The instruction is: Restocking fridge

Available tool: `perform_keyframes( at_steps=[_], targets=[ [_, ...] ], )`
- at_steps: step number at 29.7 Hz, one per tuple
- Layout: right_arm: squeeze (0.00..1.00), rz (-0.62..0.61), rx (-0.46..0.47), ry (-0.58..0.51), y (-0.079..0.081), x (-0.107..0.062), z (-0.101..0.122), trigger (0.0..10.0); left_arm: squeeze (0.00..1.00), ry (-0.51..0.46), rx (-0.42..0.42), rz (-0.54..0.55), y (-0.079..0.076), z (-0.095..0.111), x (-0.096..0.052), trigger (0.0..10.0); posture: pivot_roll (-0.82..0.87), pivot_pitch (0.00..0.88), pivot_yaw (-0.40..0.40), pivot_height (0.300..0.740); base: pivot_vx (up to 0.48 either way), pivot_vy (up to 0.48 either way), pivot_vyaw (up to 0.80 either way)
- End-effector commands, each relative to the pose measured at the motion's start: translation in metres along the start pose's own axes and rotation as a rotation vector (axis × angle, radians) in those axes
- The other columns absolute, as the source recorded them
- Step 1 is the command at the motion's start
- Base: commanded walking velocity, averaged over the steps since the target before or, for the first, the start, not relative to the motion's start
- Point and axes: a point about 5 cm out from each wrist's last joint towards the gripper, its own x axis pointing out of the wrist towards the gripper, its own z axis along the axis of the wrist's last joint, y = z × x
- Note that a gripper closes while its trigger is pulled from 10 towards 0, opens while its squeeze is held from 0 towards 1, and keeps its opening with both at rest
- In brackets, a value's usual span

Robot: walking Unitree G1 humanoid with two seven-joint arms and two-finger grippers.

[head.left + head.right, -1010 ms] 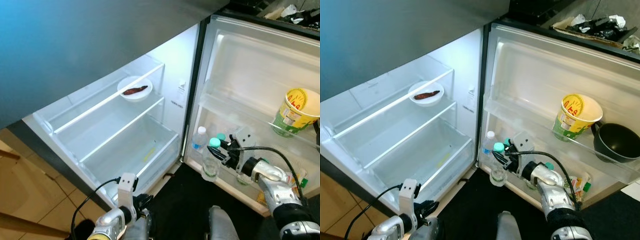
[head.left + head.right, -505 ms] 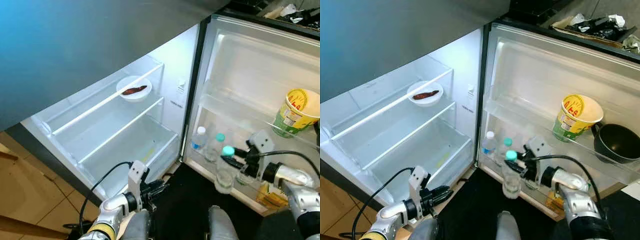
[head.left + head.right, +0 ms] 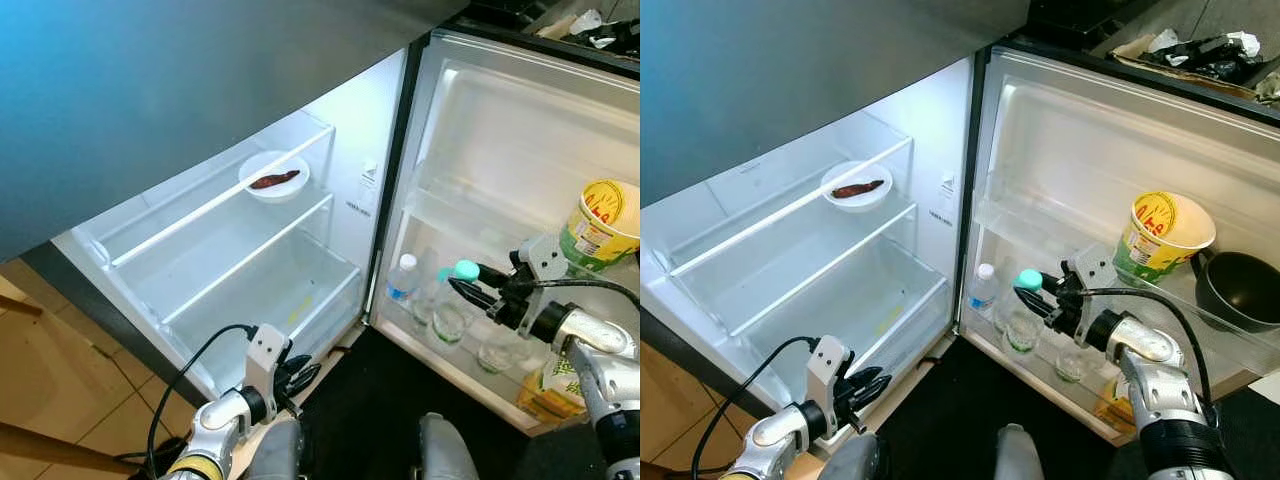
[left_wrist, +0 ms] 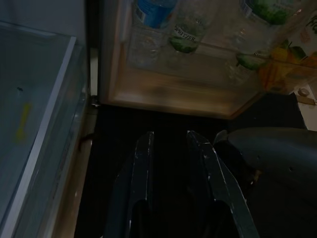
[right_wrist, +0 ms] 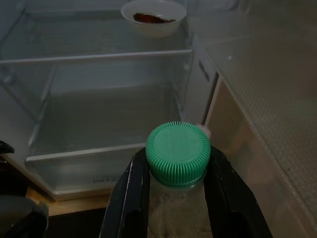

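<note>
The fridge stands open before me, its main compartment to the left and its door swung out to the right. The glass shelves carry one white dish with a dark item in it on the far upper shelf; I cannot identify that item.

My right end effector is clamped on the neck of a clear bottle with a green cap. Change noted: a second ago this bottle hung at the outer edge of the lower door rack; half a second ago it was lifted out over the dark floor; now it sits higher and nearer the door, level with the rack. I judge it is being reseated there, so this item is nearly stocked but not yet released.

A white-capped bottle stands in the rack to the left. A yellow cup and a dark pan sit on the upper door shelf.

My left end effector hangs low with nothing between its slightly parted fingers.

Whether the bottle's base rests on the rack is unclear through the clear plastic.
</note>
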Motion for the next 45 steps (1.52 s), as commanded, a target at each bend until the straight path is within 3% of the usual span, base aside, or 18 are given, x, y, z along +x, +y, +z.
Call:
perform_keyframes(
  at_steps=[1,8,17,20,25,36,45],
  targets=[
    [0.00,0.003,-0.016,0.015,0.000,-0.004,0.001,10.0,0.00,-0.002,-0.030,-0.027,-0.006,-0.007,-0.003,10.0,-0.07,0.119,-0.017,0.626,0.000,0.000,0.00],
    [0.00,-0.071,-0.051,0.048,-0.014,-0.012,0.003,10.0,0.00,-0.068,-0.036,-0.088,-0.012,-0.003,-0.001,10.0,-0.07,0.120,-0.019,0.626,0.000,0.000,0.00],
    [0.00,-0.186,-0.047,0.050,-0.021,-0.005,-0.002,10.0,0.00,-0.163,-0.007,-0.131,-0.012,0.015,0.006,10.0,-0.07,0.114,-0.023,0.626,0.000,0.000,0.00],
    [0.00,-0.199,-0.045,0.047,-0.022,-0.004,-0.002,10.0,0.00,-0.165,-0.007,-0.135,-0.012,0.015,0.005,10.0,-0.07,0.114,-0.023,0.626,0.000,0.000,0.00],
    [0.00,-0.322,-0.037,0.014,-0.032,-0.003,0.000,10.0,0.00,-0.150,-0.014,-0.140,-0.013,0.008,0.000,10.0,-0.07,0.118,-0.020,0.626,0.000,0.000,0.00],
    [0.00,-0.395,0.041,-0.067,-0.024,0.006,-0.006,10.0,0.00,-0.139,-0.026,-0.141,-0.014,0.002,-0.005,10.0,-0.05,0.134,-0.013,0.626,0.000,0.000,0.00],
    [0.00,-0.555,0.075,-0.101,-0.026,-0.008,-0.027,10.0,0.00,-0.139,-0.030,-0.157,-0.016,0.001,-0.006,10.0,-0.05,0.142,-0.007,0.626,0.000,0.000,0.00]
  ],
)
